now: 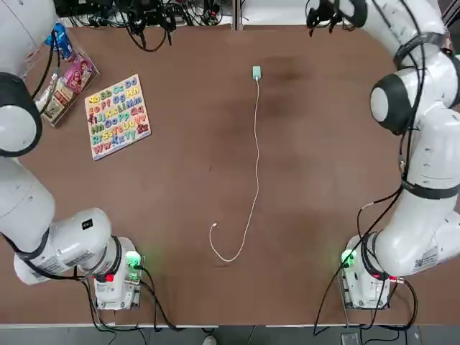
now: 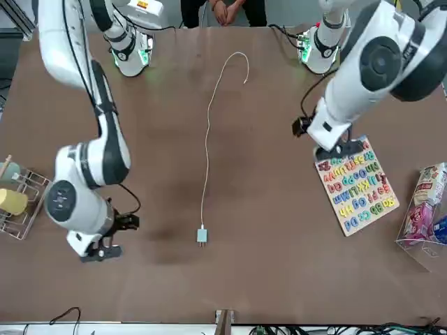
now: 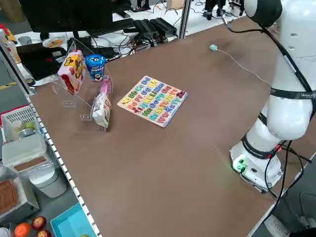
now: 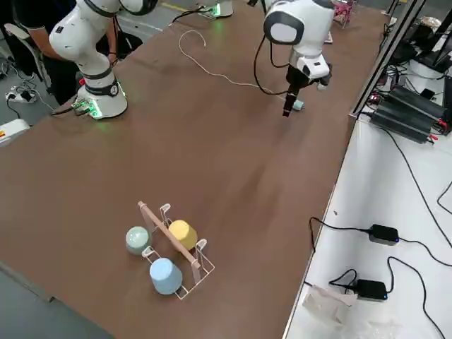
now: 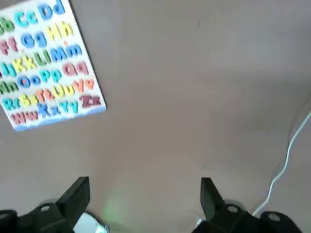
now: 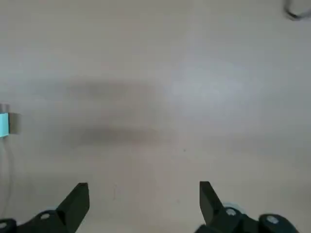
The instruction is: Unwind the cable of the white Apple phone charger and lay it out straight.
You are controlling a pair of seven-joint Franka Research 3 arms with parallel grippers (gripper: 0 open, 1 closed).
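Note:
The white Apple phone charger (image 1: 256,72) lies on the far middle of the brown table, also seen as a pale block (image 2: 202,236) (image 6: 4,124) (image 3: 213,48). Its cable (image 1: 257,151) runs in a nearly straight line toward the robot and ends in a small hook (image 1: 223,248) with the connector at the tip. My right gripper (image 6: 144,190) hangs open above bare table to the right of the charger (image 4: 299,106), holding nothing. My left gripper (image 5: 145,187) is open and raised over the left side, near the puzzle board, with the cable (image 5: 286,155) off to one side.
A colourful alphabet puzzle board (image 1: 117,115) lies at the far left, with snack packs in a clear holder (image 1: 65,83) beside it. A wire rack with cups (image 2: 17,199) stands at the table's right edge. A person's hands (image 2: 227,10) show behind the arm bases.

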